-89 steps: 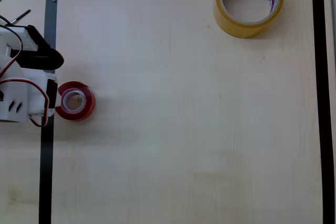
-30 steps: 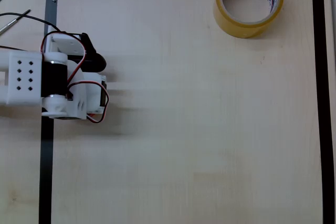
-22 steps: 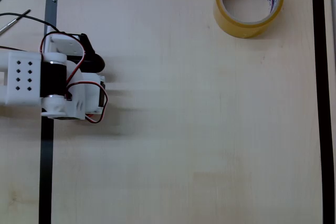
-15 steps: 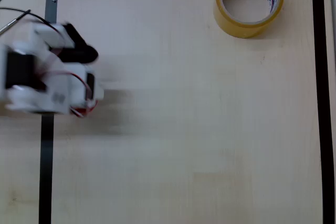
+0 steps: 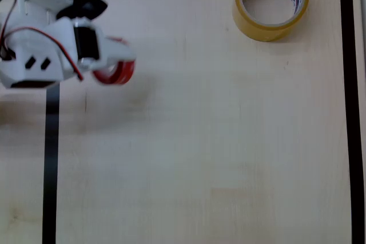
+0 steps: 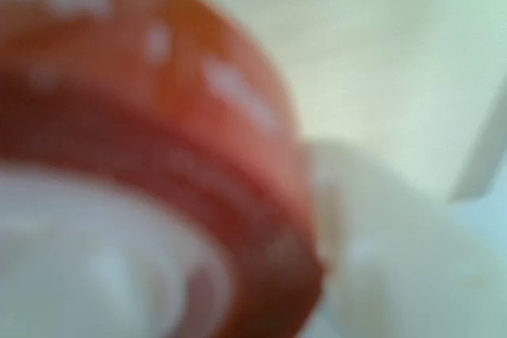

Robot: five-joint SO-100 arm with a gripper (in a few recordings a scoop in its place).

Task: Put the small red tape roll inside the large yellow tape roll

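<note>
The small red tape roll hangs above the table at the upper left of the overhead view, mostly hidden under the white arm. My gripper is shut on it. In the wrist view the red tape roll sits very close and blurred, with its whitish core at the lower left and a white finger beside it. The large yellow tape roll stands flat at the table's top right, far from the gripper, its printed inner core open to view.
A black tape border frames the light wooden table on the left, top and right. The wide middle and lower parts of the table hold nothing.
The gripper came down over the red roll, closed on it and has lifted it up and a little to the right of where it lay. The yellow roll has not moved.
</note>
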